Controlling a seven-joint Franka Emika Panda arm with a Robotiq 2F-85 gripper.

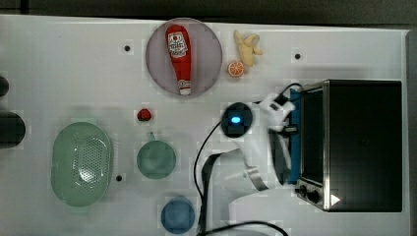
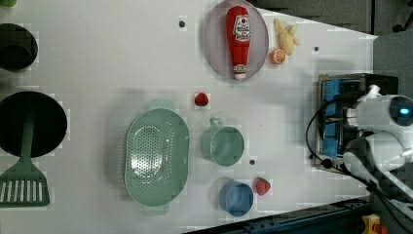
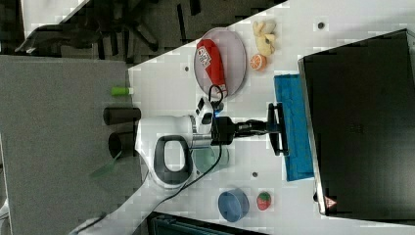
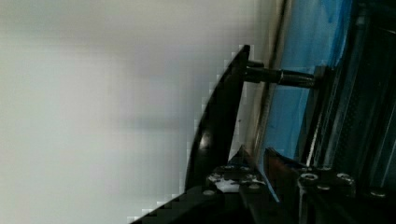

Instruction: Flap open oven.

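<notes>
Black-topped, silver-framed boxy toaster oven [image 1: 361, 145] was noted at the top view's right on the white worktop [image 1: 74, 69], blue glass door not fully lowered; the claw [image 3: 275, 128] was clamped on its black bar handle [image 4: 219, 121].

1. One oven [image 1: 364, 142].
2. One ketchup bottle [image 1: 179, 56] on one plate [image 1: 209, 54].
3. One banana [image 1: 247, 46].
4. One orange half [image 1: 235, 69].
5. Two strawberries [image 2: 201, 99] [image 2: 263, 185].
6. One green colander [image 1: 81, 163].
7. One green cup [image 1: 156, 159].
8. One blue cup [image 1: 177, 215].
9. One green spatula [image 2: 24, 183].
</notes>
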